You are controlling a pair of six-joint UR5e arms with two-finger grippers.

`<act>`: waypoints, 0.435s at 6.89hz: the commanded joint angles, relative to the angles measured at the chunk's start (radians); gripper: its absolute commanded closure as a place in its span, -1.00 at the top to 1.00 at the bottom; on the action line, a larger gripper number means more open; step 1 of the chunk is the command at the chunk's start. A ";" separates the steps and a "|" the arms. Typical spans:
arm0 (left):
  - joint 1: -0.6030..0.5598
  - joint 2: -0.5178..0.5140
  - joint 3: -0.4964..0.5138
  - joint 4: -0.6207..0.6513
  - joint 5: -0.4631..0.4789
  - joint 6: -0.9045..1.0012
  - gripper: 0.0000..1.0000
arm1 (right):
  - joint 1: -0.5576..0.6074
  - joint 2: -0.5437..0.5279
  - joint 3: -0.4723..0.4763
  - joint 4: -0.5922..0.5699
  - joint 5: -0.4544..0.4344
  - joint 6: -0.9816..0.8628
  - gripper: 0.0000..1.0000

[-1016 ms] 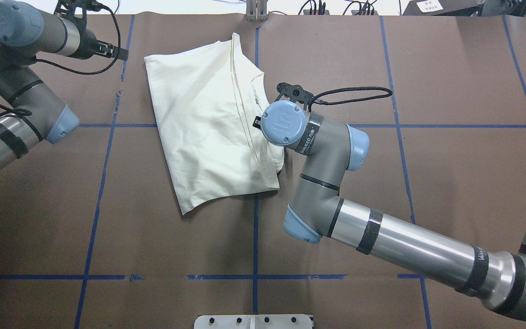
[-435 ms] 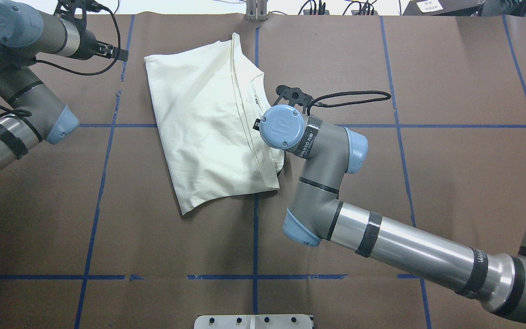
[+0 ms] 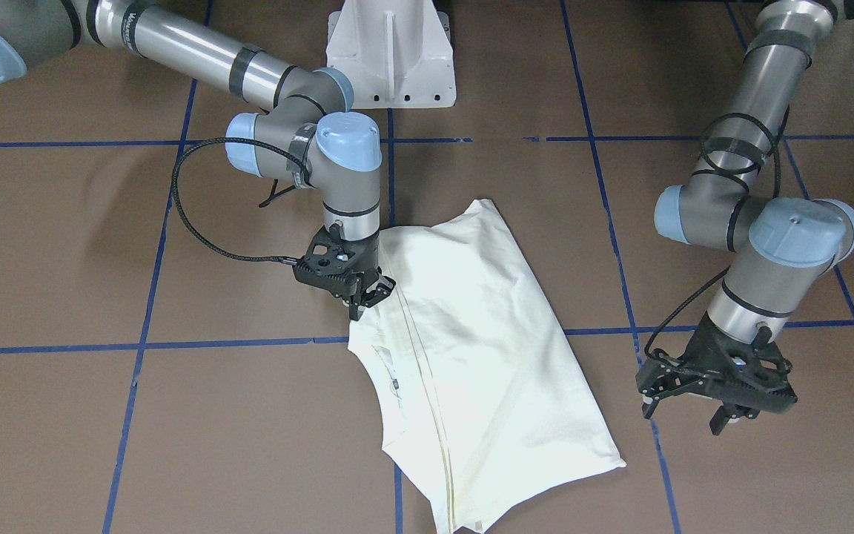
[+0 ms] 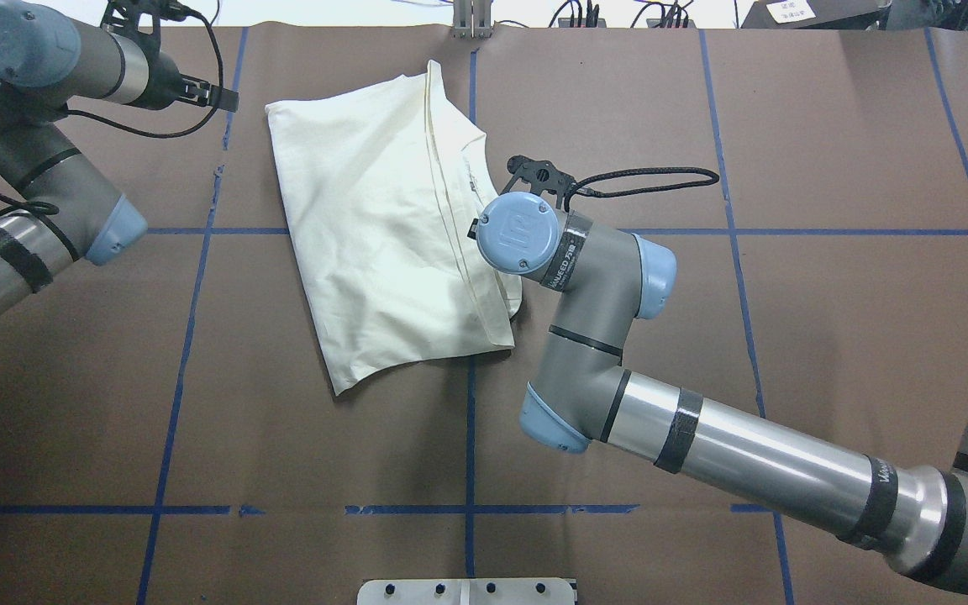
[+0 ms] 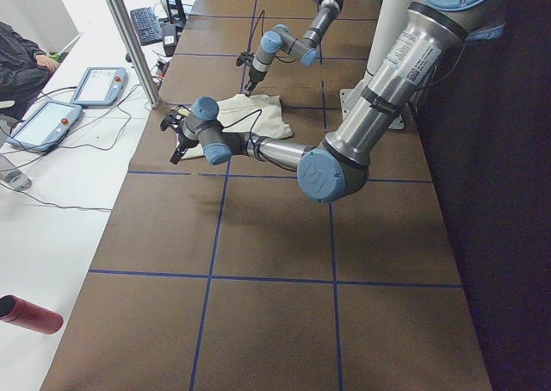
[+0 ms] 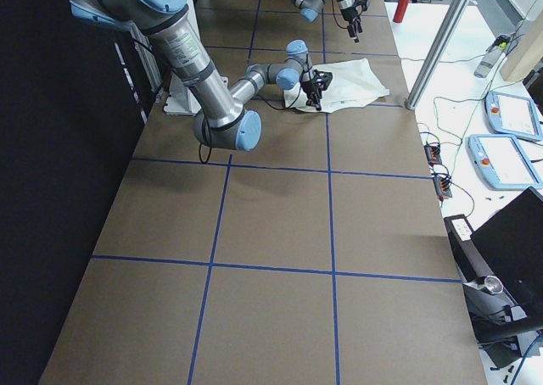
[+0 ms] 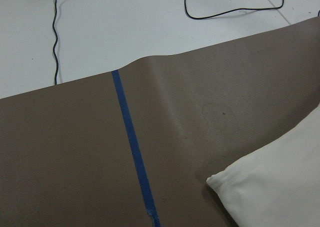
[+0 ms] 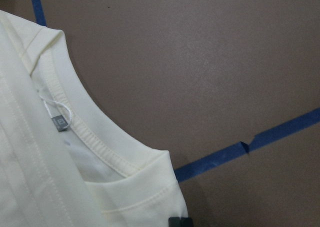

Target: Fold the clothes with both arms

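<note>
The clothes are one cream T-shirt [image 3: 486,356] lying folded on the brown table, plain side up [image 4: 375,227]. Its collar with a small grey label [image 8: 60,122] shows in the right wrist view. My right gripper [image 3: 369,298] is down at the shirt's shoulder edge beside the collar and looks shut on that edge. One black fingertip [image 8: 180,222] rests on the cloth there. In the overhead view the wrist hides the right gripper. My left gripper [image 3: 683,419] hangs open above the table, apart from the shirt's corner [image 7: 280,187], with nothing in it.
Blue tape lines [image 4: 471,420] cross the brown table cover. The white pedestal base [image 3: 390,59] stands at the robot's side. Past the far table edge are a metal post [image 5: 129,38], two tablets [image 5: 99,85], cables, a seated person [image 5: 17,59] and a red cylinder [image 5: 30,313].
The right wrist has stayed in place, and its gripper has closed. The shirt and the left arm have not moved.
</note>
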 commanded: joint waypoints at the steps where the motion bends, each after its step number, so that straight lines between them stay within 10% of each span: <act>1: 0.005 0.030 -0.048 0.000 0.000 -0.016 1.00 | 0.010 -0.022 0.041 -0.019 0.001 -0.005 -1.00; 3: 0.005 0.032 -0.050 0.000 0.000 -0.016 1.00 | 0.005 -0.208 0.310 -0.087 0.000 -0.005 -1.00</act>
